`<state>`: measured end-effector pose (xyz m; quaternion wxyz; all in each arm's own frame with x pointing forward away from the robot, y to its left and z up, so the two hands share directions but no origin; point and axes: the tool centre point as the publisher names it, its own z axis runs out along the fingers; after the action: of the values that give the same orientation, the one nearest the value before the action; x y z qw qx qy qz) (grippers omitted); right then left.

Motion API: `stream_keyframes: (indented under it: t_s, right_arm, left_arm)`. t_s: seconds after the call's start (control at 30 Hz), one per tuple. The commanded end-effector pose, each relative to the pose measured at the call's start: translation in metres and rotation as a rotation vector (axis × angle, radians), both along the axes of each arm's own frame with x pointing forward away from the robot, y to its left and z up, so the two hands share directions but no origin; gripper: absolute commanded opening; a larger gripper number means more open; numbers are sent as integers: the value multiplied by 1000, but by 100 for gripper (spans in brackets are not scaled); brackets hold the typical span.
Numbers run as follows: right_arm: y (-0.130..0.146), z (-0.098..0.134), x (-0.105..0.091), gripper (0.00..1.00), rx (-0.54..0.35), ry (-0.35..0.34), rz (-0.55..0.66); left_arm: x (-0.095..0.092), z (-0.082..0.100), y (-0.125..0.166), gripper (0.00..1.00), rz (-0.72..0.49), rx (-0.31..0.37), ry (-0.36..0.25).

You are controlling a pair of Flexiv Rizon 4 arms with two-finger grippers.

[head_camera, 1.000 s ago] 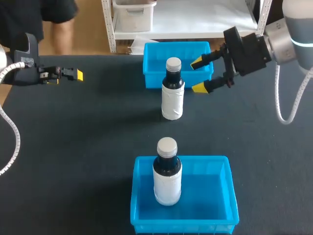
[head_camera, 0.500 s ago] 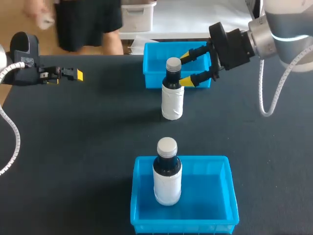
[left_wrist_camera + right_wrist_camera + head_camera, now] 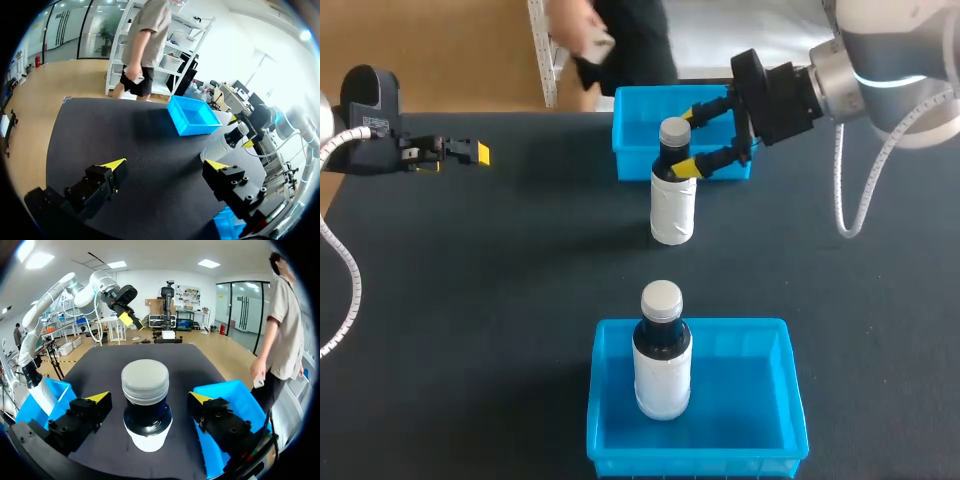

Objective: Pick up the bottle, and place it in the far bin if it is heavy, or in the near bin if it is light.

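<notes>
My right gripper point(image 3: 686, 141) has swung in across the far bin point(image 3: 632, 150) to the standing bottle point(image 3: 672, 205). Its spread fingers now flank the dark neck (one on each side, seemingly not touching), where a second ago they hung off to the side.

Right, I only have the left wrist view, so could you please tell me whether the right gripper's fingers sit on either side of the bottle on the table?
Observer: Yes. In the right wrist view the bottle stands between the right gripper's open fingers, with a gap on each side of its dark neck.
Operator: Thank you. Is that bottle standing straight?
Observer: It is upright on the table, just in front of the far bin.
Operator: And is there anything in the near bin?
Observer: A second bottle stands upright inside the near bin.
</notes>
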<state>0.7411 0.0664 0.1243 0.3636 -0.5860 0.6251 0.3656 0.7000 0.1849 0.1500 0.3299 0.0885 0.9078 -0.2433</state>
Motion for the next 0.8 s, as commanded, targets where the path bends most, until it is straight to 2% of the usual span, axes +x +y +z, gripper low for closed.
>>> stream_keyframes:
  t_s: [0.03, 0.4, 0.5, 0.57, 0.8]
  right_arm:
    - [6, -2, 5, 100, 1, 1, 7]
    - [12, -4, 7, 100, 15, 8, 15]
    - [13, -5, 7, 49, 17, 10, 16]
    - [13, -7, 7, 46, 17, 13, 17]
    - [14, -10, 3, 47, 14, 18, 25]
  left_arm:
    - [0, 0, 0, 100, 0, 0, 0]
    - [0, 0, 0, 100, 0, 0, 0]
    - [0, 0, 0, 100, 0, 0, 0]
    - [0, 0, 0, 100, 0, 0, 0]
    - [0, 0, 0, 100, 0, 0, 0]
